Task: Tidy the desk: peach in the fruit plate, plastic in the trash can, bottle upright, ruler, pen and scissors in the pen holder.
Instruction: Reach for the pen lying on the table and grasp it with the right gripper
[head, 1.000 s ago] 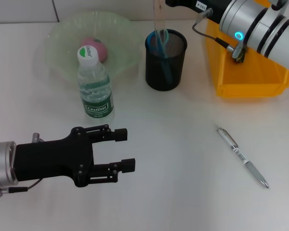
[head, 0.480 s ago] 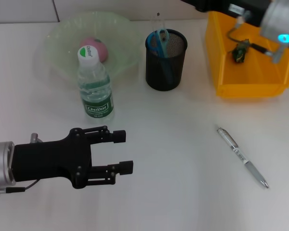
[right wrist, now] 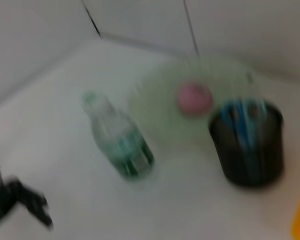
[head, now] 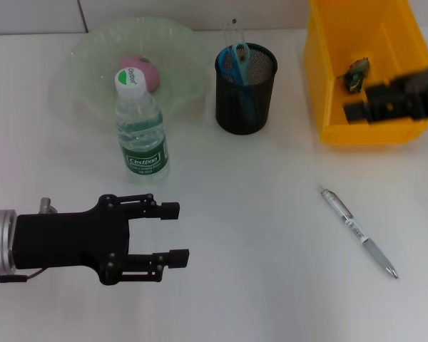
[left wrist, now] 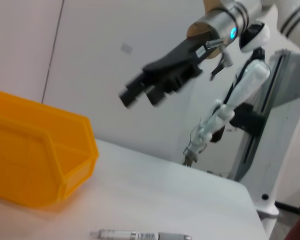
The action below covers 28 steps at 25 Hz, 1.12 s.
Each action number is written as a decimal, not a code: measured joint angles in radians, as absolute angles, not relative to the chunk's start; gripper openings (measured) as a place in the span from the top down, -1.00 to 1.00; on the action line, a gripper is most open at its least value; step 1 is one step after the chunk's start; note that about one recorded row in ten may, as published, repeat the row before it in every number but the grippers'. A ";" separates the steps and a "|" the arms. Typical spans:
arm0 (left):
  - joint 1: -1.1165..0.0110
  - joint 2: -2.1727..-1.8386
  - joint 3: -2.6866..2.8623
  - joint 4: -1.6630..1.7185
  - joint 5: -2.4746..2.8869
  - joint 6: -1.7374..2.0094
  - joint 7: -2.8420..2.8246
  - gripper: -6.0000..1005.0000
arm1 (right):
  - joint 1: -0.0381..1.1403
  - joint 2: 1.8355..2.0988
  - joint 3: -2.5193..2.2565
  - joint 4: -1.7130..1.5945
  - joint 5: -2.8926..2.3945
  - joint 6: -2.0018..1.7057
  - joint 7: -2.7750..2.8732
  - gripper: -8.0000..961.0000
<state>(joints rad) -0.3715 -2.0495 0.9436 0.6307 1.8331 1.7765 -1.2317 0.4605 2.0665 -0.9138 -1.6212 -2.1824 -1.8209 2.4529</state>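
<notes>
On desk: one pen (head: 359, 232), one bottle (head: 140, 127)

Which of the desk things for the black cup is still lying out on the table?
The pen. It lies flat on the bare table, right of the black cup. The blue scissors and clear ruler already stand inside the cup.

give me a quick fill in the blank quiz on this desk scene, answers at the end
1. The peach lies in the ____ plate.
2. The pen lies on the ____, outside the pen holder.
3. The water bottle stands ____ in front of the plate.
4. The right pincer hovers over the ____ bin; the left pincer is open.

Answers: fruit; desk; upright; yellow
</notes>
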 joint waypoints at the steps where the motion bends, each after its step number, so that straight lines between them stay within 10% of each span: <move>1: -0.374 -2.050 0.944 0.633 1.840 1.771 -1.232 -0.48 | 0.478 2.066 -0.912 -1.631 -2.237 -1.862 2.485 -0.29; 28: -0.380 -2.059 0.962 0.633 1.891 1.725 -1.194 -0.48 | 0.563 2.084 -1.418 -1.409 -2.656 -1.697 2.801 0.03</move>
